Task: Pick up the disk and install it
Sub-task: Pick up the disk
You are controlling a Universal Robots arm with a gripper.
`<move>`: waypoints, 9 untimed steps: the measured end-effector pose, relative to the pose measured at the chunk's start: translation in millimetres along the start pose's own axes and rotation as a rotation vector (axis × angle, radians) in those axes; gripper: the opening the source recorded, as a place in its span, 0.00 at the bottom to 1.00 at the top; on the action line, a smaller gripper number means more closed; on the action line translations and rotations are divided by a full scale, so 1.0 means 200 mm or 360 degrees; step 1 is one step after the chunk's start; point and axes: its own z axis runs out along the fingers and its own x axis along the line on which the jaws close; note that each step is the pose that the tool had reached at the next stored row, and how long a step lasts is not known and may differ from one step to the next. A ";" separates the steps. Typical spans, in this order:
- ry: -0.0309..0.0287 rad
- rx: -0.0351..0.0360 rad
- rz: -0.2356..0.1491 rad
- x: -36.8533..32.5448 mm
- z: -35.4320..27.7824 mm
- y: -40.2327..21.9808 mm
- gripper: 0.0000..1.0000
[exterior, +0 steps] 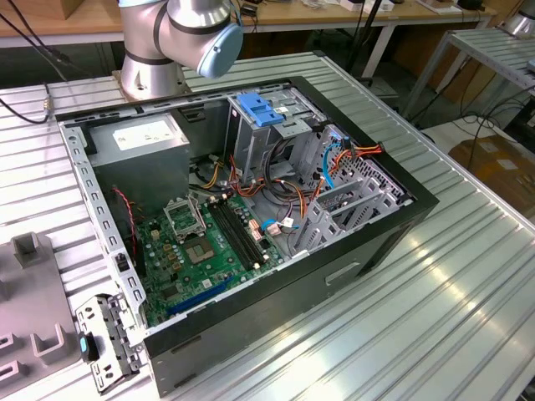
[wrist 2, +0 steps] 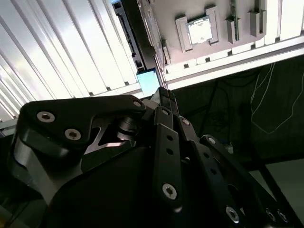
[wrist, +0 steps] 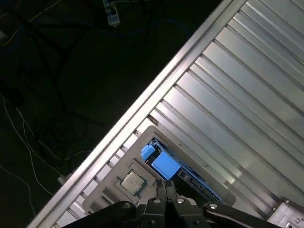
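closest to the lens in the second wrist view are the black jaws, their tips drawn together with nothing between them. just past the tips a blue corner of the disk shows, resting in a grey tray on the ribbed metal counter. a square processor chip sits in another pocket of that tray.

in the first wrist view the jaws meet at a point over the disk. its blue bracket and long dark edge lie in a slot of the tray, beside the chip. whether the tips touch the disk i cannot tell.

the exterior view has the arm behind an open computer case. a blue latch piece tops the drive cage. a grey power supply and a green motherboard lie inside. the grey tray is at the exterior view's left.
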 end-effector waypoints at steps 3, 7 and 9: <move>-0.00061 0.0011 -0.0077 0.000 0.003 0.000 0.11; -0.00077 0.0020 -0.0247 0.000 0.009 0.000 0.11; -0.00056 0.0027 -0.0361 0.000 0.014 0.000 0.11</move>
